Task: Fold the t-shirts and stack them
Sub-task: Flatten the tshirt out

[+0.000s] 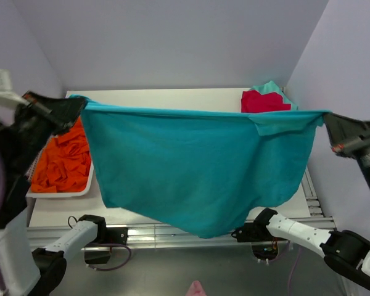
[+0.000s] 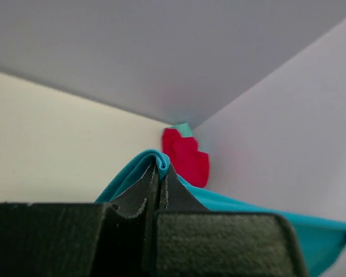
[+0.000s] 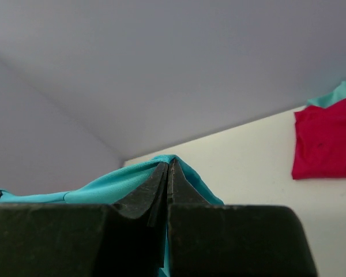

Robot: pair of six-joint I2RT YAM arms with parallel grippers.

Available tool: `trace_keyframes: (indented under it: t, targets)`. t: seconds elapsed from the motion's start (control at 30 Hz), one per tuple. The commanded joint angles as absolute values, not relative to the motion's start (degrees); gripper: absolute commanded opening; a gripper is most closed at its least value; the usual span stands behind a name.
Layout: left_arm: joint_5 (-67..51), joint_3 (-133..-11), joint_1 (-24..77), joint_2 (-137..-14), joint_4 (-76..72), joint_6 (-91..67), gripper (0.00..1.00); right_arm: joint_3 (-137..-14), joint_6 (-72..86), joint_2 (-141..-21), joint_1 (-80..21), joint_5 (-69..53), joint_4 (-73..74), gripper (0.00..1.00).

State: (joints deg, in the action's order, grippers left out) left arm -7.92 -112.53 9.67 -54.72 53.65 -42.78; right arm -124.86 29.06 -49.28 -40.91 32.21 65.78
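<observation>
The white table (image 1: 172, 98) lies under and behind the teal-blue shirt (image 1: 197, 166). This shirt hangs spread out in the air like a curtain. Its top edge is pulled into a nearly straight line, and its lower edge sags to a point toward the near side. A small flap of cloth is folded over near its upper right corner.

Left of the teal-blue shirt, and partly hidden by it, a white tray (image 1: 58, 192) holds a crumpled orange shirt (image 1: 65, 160). Behind the teal-blue shirt's upper right corner, a folded red shirt (image 1: 262, 102) lies on the table. A light-teal shirt (image 1: 272, 86) shows from beneath its far edge.

The left gripper (image 1: 74, 106) is clamped on the teal-blue shirt's upper left corner. In its wrist view the fingers are pressed together with cloth bunched around their tips. The right gripper (image 1: 325, 118) pinches the upper right corner the same way, fingers closed on a fold of the cloth.
</observation>
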Motion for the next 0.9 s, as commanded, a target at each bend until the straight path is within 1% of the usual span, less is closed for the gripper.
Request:
trace_keyframes:
  t: [0.0, 0.07, 0.1, 0.13, 0.17, 0.2, 0.23, 0.27, 0.3, 0.33, 0.37, 0.4, 0.43, 0.47, 0.5, 0.53, 0.57, 0.63, 0.7, 0.8, 0.83, 0.87]
  targets:
    - [1.48, -103.83, 8.96, -60.27, 47.56, -43.68, 0.00, -119.29, 23.56, -57.91, -40.34, 39.20, 60.31, 0.00]
    - [3.86, -102.49, 8.96, -63.62, 44.92, -43.42, 0.00, -116.73, 22.94, -60.54, -40.08, 38.68, 58.02, 0.00]
    - [5.09, -102.83, 8.70, -67.81, 44.39, -43.24, 0.00, -114.89, 22.33, -63.34, -39.64, 37.80, 55.48, 0.00]
    - [5.18, -103.44, 8.27, -70.11, 42.91, -43.16, 0.00, -114.18, 22.06, -64.67, -38.86, 35.10, 54.15, 0.00]
    - [4.58, -103.88, 7.65, -72.31, 41.50, -42.81, 0.00, -113.82, 22.06, -67.56, -35.98, 33.07, 53.01, 0.00]
    - [3.35, -105.71, 6.25, -77.03, 40.44, -42.45, 0.00, -113.30, 22.23, -69.07, -33.95, 31.22, 50.65, 0.00]
    - [3.17, -107.56, 5.46, -79.52, 39.21, -42.54, 0.00, -113.47, 22.24, -70.65, -32.10, 27.11, 49.49, 0.00]
    - [2.82, -109.93, 4.75, -82.15, 38.59, -42.28, 0.00, -113.99, 22.32, -74.23, -29.99, 25.77, 48.35, 0.00]
    - [2.38, -115.78, 3.96, -87.75, 38.50, -41.75, 0.00, -116.95, 22.32, -76.44, -26.40, 25.06, 47.21, 0.00]
    - [2.03, -119.49, 3.69, -90.85, 38.67, -41.84, 0.00, -119.51, 22.15, -78.81, -25.06, 23.83, 47.02, 0.00]
    - [0.63, -123.27, 3.43, -93.84, 38.32, -41.92, 0.00, -122.40, 22.41, -83.97, -23.83, 23.12, 47.46, 0.00]
    - [-0.60, -130.36, 2.64, -99.26, 37.62, -42.18, 0.00, -129.91, 23.02, -86.72, -21.38, 21.46, 47.81, 0.00]
    - [-4.53, -134.00, 2.29, -101.93, 36.83, -42.71, 0.00, -133.90, 23.72, -89.36, -19.97, 17.44, 47.90, 0.00]
    - [-6.48, -141.95, 1.15, -107.00, 36.13, -44.02, 0.00, -141.78, 24.60, -94.00, -18.56, 15.49, 47.64, 0.00]
    - [-7.90, -146.29, 0.62, -109.40, 36.30, -44.73, 0.00, -145.51, 24.61, -96.13, -16.63, 14.25, 47.29, 0.00]
    - [-11.83, -149.47, 0.18, -111.08, 35.69, -45.52, 0.00, -148.85, 24.52, -97.81, -16.00, 13.28, 46.76, 0.00]
    - [-13.26, -150.81, -1.65, -111.62, 34.47, -46.22, 0.00, -151.32, 23.91, -99.39, -15.47, 10.49, 44.76, 0.00]
    - [-15.20, -144.88, -2.37, -106.64, 27.45, -46.23, 0.00, -151.35, 23.12, -97.22, -14.42, 8.26, 41.76, 0.00]
    - [-15.29, -134.45, -2.46, -98.23, 22.87, -44.75, 0.00, -150.39, 23.20, -95.72, -13.71, 6.25, 42.10, 0.00]
    - [-14.41, -128.70, -2.55, -92.22, 26.10, -43.77, 0.00, -144.33, 23.91, -90.54, -12.22, 4.23, 43.59, 0.00]
    - [-15.28, -125.02, -2.55, -89.94, 24.97, -44.12, 0.00, -142.40, 23.91, -89.05, -12.04, 3.78, 43.85, 0.00]
    - [-15.38, -118.19, -2.37, -85.91, 24.61, -44.82, 0.00, -137.60, 25.12, -85.81, -12.13, 3.17, 44.12, 0.00]
